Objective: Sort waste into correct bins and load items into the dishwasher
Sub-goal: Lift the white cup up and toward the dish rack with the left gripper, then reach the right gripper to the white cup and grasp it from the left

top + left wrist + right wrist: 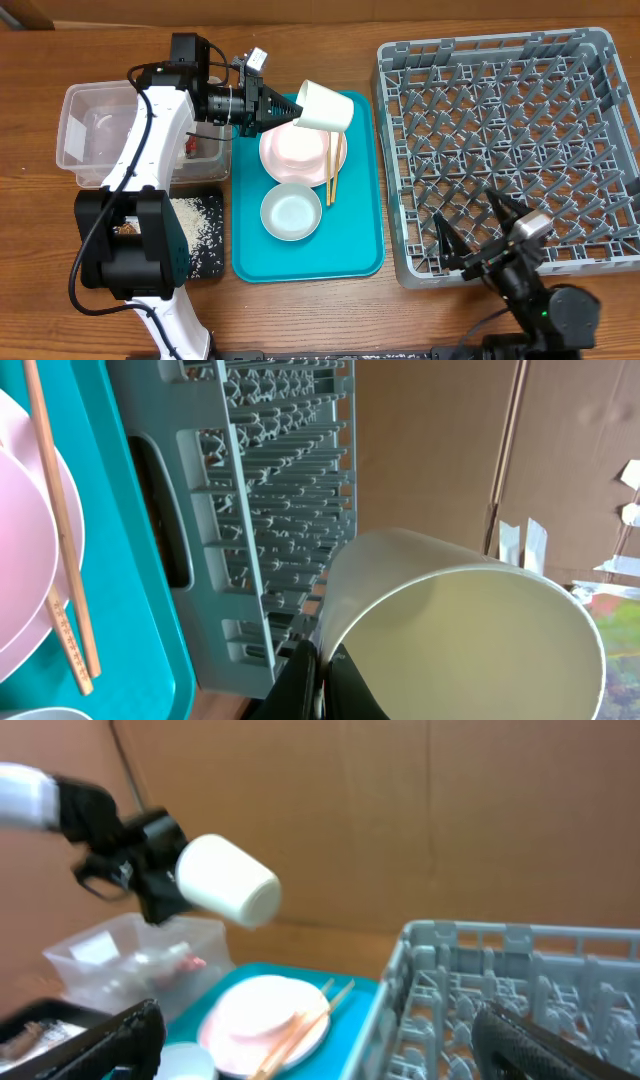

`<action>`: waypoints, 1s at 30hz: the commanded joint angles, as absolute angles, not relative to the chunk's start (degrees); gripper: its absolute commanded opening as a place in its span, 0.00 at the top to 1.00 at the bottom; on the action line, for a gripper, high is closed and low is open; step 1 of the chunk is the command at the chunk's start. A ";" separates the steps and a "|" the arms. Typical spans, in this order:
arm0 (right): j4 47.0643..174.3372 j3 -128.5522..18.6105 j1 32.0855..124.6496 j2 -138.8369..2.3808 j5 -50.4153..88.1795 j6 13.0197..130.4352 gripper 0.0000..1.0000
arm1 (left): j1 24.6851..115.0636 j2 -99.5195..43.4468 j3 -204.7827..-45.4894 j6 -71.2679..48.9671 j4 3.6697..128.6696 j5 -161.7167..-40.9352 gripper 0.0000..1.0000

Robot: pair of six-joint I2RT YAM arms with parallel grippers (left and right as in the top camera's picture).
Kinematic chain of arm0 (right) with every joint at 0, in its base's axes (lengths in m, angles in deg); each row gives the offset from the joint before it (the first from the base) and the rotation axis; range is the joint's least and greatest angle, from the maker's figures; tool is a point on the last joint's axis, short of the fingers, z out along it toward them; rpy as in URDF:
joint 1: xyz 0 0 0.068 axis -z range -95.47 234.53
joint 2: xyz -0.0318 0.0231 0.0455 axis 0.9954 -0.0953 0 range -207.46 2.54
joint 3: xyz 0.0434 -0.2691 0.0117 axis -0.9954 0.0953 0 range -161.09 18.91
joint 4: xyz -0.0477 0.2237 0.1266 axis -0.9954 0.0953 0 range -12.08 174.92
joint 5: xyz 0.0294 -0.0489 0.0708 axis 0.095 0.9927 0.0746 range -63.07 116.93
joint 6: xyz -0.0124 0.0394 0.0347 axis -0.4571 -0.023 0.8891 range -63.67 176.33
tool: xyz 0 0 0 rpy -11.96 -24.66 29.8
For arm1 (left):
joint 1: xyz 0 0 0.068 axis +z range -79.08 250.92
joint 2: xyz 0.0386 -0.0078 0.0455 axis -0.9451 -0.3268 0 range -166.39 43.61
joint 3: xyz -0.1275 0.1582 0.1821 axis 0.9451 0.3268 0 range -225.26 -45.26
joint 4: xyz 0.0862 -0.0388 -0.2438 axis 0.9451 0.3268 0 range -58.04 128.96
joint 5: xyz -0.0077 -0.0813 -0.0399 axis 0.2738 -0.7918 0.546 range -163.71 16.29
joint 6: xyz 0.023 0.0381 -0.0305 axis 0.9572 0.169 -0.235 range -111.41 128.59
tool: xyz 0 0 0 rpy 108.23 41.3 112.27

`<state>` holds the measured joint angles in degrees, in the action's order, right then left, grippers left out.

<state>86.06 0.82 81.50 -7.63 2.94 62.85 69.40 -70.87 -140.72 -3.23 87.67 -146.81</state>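
Wooden table [300, 320] carries teal tray [355, 225] and grey rack [510, 130], cardboard wall [400, 820] behind.

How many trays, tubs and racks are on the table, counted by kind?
Trays: 2, the teal tray and the black tray
Tubs: 1, the clear tub
Racks: 1, the grey dish rack
Total: 4

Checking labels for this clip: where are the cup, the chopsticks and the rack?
cup [325, 108]: overhead view, on its outer side wall.
chopsticks [330, 172]: overhead view, mid-shaft, over the plate's edge.
rack [500, 130]: overhead view, on the bare lattice base.
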 commanded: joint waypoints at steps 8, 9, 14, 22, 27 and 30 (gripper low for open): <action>99.83 -24.67 81.61 -33.11 -7.03 64.10 0.00 | 67.94 -68.55 -142.14 -3.45 87.43 -148.78 0.96; 98.93 -25.89 81.61 -34.95 -9.39 64.10 0.00 | 67.94 -68.55 -142.14 -3.51 87.47 -148.80 0.96; 94.36 -27.11 81.61 -40.46 -15.68 64.19 0.00 | 67.72 -68.55 -142.14 -3.45 87.67 -149.78 0.96; 93.27 -27.11 81.61 -45.38 -22.35 68.62 0.00 | 66.63 -68.55 -142.14 -3.47 87.62 -150.13 0.96; 93.14 -27.11 81.61 -48.92 -24.23 68.62 0.00 | 65.89 -68.55 -142.14 -3.42 87.91 -150.46 0.96; 93.18 -27.11 81.61 -51.32 -24.25 70.24 0.00 | 65.05 -68.55 -142.14 -3.42 87.82 -150.48 0.96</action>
<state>93.40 -25.78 81.50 -49.68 -22.44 68.36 66.04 -70.82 -140.79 -3.27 87.73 -148.56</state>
